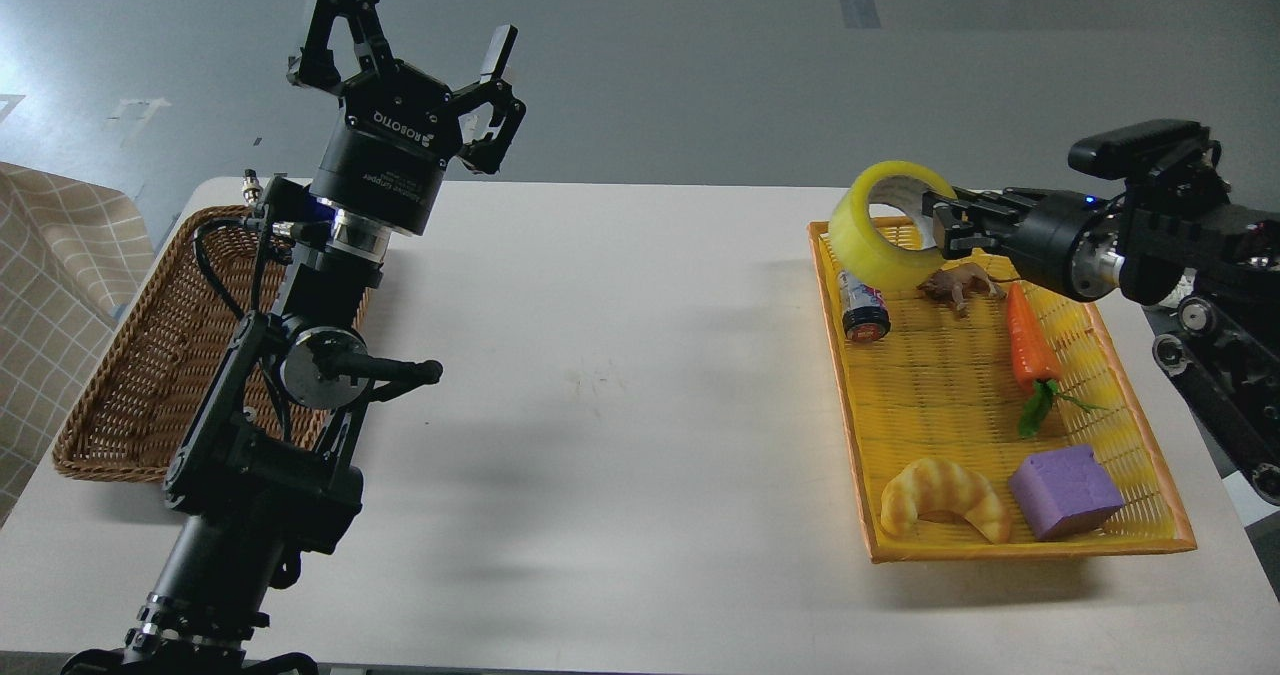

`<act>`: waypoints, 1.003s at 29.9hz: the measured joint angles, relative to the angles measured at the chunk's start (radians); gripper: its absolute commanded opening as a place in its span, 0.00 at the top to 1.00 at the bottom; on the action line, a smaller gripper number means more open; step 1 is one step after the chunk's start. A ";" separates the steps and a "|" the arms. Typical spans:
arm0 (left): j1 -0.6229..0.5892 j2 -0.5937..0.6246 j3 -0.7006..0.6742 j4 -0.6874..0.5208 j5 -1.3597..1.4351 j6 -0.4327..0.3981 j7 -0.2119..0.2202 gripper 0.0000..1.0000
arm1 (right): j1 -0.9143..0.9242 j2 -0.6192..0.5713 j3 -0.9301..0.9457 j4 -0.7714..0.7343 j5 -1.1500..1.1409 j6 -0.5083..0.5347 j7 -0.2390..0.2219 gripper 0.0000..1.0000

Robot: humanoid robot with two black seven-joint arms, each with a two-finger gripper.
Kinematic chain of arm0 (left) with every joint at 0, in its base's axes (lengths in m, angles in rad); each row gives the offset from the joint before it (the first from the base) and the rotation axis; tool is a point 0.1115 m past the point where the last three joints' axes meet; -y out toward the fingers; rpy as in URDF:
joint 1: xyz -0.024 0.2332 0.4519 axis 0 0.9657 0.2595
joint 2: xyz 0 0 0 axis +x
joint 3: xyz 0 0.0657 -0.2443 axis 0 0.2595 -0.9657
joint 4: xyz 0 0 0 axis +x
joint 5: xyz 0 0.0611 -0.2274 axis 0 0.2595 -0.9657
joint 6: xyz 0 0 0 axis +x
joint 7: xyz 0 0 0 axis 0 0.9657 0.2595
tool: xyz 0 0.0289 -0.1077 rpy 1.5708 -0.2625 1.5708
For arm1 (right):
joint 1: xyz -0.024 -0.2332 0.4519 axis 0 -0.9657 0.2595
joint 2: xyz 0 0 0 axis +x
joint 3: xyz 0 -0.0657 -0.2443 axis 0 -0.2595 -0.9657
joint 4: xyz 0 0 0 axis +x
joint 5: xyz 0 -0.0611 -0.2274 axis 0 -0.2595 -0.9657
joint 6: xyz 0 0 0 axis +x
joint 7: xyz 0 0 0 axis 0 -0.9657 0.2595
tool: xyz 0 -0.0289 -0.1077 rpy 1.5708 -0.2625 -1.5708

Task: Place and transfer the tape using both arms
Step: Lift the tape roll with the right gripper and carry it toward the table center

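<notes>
1. Yellow tray (1150, 500) at table (620, 405) right.
2. In tray: croissant (943, 497), purple block (1065, 490) beside it, carrot (1030, 350), small bottle (864, 311), brown animal figure (960, 285).
3. Brown wicker basket (150, 375) at table left.

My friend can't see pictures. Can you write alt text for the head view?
The right gripper holds the yellow tape lifted over the far end of a yellow tray holding a croissant, purple block, carrot and small bottle. The left gripper is raised, jaws open and empty, beside a wicker basket.
</notes>
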 measured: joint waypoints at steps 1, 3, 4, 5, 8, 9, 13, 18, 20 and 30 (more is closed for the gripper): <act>0.001 0.000 0.000 0.000 0.000 0.000 0.000 0.02 | 0.021 0.028 -0.013 -0.002 0.000 0.000 0.000 0.88; 0.003 0.000 -0.001 0.000 -0.005 -0.001 0.000 0.02 | 0.052 0.078 -0.048 -0.014 0.000 0.000 -0.002 0.91; 0.003 0.000 -0.002 0.000 -0.010 -0.001 0.000 0.02 | 0.068 0.101 -0.072 -0.023 0.000 0.000 -0.003 0.91; 0.003 0.000 -0.002 0.000 -0.016 -0.001 0.000 0.02 | 0.083 0.121 -0.100 -0.032 0.000 0.000 -0.005 0.91; 0.003 0.000 -0.001 0.000 -0.030 -0.001 0.000 0.02 | 0.122 0.193 -0.203 -0.060 0.000 0.000 -0.015 0.91; 0.003 0.000 -0.001 0.000 -0.032 -0.001 0.000 0.02 | 0.128 0.218 -0.229 -0.071 0.000 0.000 -0.018 0.91; 0.005 0.000 -0.002 0.000 -0.033 0.000 0.000 0.02 | 0.134 0.296 -0.306 -0.141 0.000 0.000 -0.022 0.91; 0.016 0.005 -0.015 0.000 -0.035 -0.003 0.000 0.02 | 0.125 0.362 -0.372 -0.205 0.000 0.000 -0.023 0.91; 0.017 0.008 -0.017 0.000 -0.035 -0.004 0.000 0.02 | 0.118 0.387 -0.379 -0.214 0.000 0.000 -0.024 0.91; 0.025 0.022 -0.019 0.000 -0.035 -0.005 0.000 0.02 | 0.092 0.437 -0.382 -0.218 0.000 0.000 -0.054 0.91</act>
